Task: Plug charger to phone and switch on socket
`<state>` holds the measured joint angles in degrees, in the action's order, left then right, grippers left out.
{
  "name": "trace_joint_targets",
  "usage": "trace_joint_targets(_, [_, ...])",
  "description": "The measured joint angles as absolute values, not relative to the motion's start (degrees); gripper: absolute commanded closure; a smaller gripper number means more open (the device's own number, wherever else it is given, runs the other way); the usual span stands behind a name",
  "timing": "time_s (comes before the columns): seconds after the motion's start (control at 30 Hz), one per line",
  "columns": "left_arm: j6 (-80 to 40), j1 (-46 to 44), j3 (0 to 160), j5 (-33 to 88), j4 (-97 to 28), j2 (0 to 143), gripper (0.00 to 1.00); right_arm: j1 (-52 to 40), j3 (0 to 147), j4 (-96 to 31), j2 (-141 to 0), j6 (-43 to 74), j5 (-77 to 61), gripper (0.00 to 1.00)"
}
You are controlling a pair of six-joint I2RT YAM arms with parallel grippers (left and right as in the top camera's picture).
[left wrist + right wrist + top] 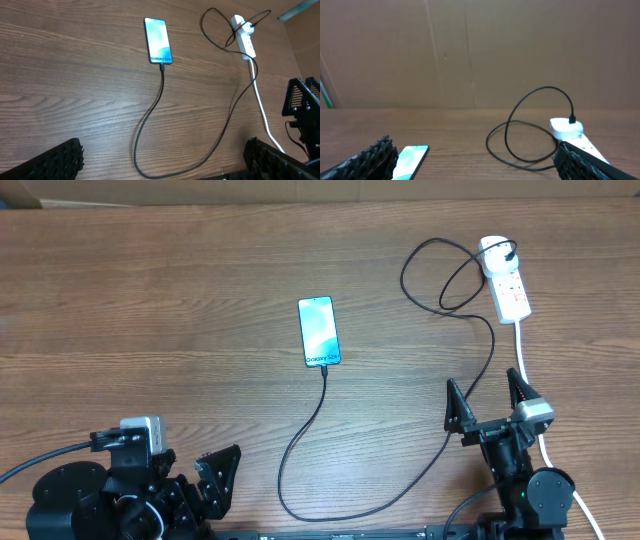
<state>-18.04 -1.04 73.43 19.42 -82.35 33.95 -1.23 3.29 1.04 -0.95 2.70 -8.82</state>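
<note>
Desk (150, 300): brown woodgrain, carrying every item.
Left hand (162, 145): sitting at lower left of the overhead view, fingers spread wide, gripping nothing.
Right hand (485, 395): sitting at lower right, fingers spread, gripping nothing.
Charger (300, 450): black cable looping from centre to upper right, tip meeting the phone's bottom edge, plug sitting in the socket's far end.
Socket (508, 285): lying at upper right.
Phone (319, 331): lying screen-up at centre.

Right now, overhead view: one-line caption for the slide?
Charger runs from the phone's bottom edge to the socket; left gripper and right gripper sit open at frame bottom.
</note>
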Motion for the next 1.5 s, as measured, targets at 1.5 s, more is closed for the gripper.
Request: trace_joint_targets(1.5, [-18.04,-1.04,73.43,19.42,-82.35,33.98,0.01,-1.28,1.06,-5.23,-0.69,-4.51,-1.89,0.00])
